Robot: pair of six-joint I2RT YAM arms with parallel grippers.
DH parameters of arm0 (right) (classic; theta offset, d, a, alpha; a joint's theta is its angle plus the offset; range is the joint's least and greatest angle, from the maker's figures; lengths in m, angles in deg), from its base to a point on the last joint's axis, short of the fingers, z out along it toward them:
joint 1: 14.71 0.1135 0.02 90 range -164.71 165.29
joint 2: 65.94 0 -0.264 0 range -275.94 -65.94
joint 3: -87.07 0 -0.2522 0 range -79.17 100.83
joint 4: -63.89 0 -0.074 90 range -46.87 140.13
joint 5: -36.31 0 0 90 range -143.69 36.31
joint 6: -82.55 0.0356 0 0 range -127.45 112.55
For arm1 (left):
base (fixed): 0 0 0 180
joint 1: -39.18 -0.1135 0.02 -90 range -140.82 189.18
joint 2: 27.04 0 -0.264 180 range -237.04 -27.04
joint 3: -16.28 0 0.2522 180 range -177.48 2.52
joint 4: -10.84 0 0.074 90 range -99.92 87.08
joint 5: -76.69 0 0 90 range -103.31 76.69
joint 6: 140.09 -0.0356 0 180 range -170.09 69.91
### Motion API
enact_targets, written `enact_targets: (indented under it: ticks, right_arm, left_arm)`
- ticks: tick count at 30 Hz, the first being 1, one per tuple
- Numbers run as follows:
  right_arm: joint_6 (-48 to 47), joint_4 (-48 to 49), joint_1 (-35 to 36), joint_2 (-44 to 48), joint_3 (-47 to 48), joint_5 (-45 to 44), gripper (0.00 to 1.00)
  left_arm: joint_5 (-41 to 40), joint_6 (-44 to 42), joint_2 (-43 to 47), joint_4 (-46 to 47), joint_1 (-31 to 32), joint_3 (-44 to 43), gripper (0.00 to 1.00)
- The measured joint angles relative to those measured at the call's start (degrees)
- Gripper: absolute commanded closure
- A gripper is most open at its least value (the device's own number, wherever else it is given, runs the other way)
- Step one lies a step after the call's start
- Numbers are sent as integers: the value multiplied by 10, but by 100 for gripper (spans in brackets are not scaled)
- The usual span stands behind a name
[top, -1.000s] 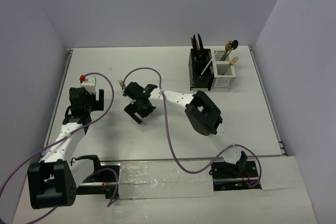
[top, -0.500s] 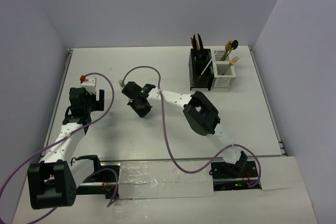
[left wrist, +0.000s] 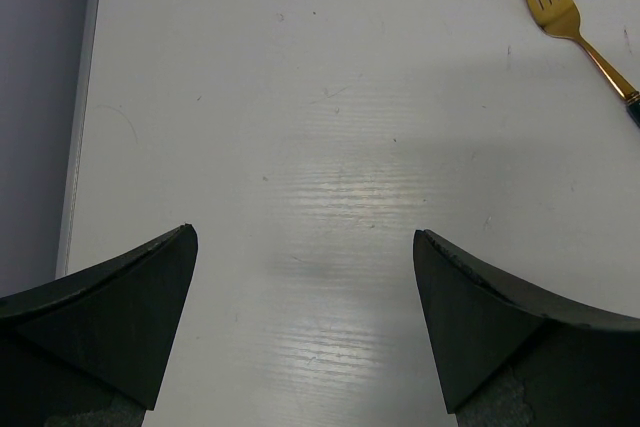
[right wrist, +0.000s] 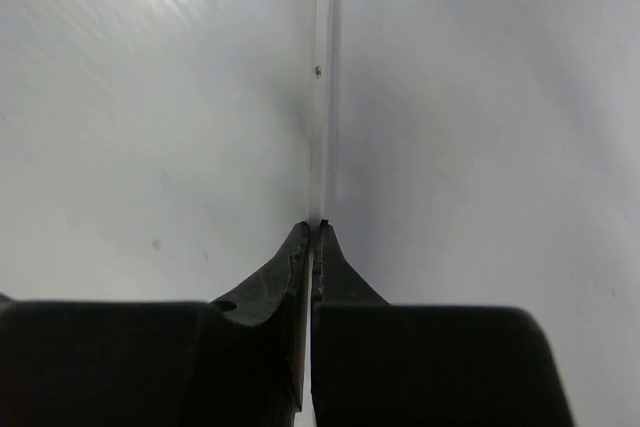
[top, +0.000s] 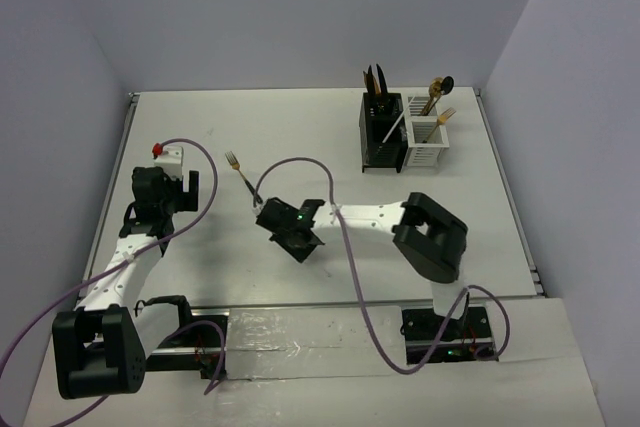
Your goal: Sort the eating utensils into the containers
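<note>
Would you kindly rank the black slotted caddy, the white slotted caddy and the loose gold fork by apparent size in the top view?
1. black slotted caddy
2. white slotted caddy
3. gold fork, slimmest by far

Right hand (right wrist: 312, 229): drawn back toward the arm bases and slightly rightward; fingers pressed together.
Fork (top: 236, 165): formerly mostly covered by that hand; now bare on the desk (top: 480, 207), beyond the hand and to its left.
Purple cable (top: 295, 159): loop reshaped, arching beyond the hand.

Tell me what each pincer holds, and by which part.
Right pincer pinches a thin white stick by its near end. Left pincer is open, empty.
</note>
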Motion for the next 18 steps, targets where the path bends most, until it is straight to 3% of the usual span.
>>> enact_targets:
  ticks: [5, 9, 14, 18]
  right_arm:
    - [2, 29, 0, 160, -80, -76, 100]
    - [-21, 141, -29, 303, -85, -144, 100]
    - [-57, 408, -153, 421, -146, -214, 100]
    - [-76, 631, -267, 411, -219, -289, 100]
  left_arm:
    - [0, 0, 0, 0, 0, 0, 1]
    - [0, 0, 0, 0, 0, 0, 1]
    - [0, 0, 0, 0, 0, 0, 1]
    - [0, 0, 3, 0, 0, 0, 1]
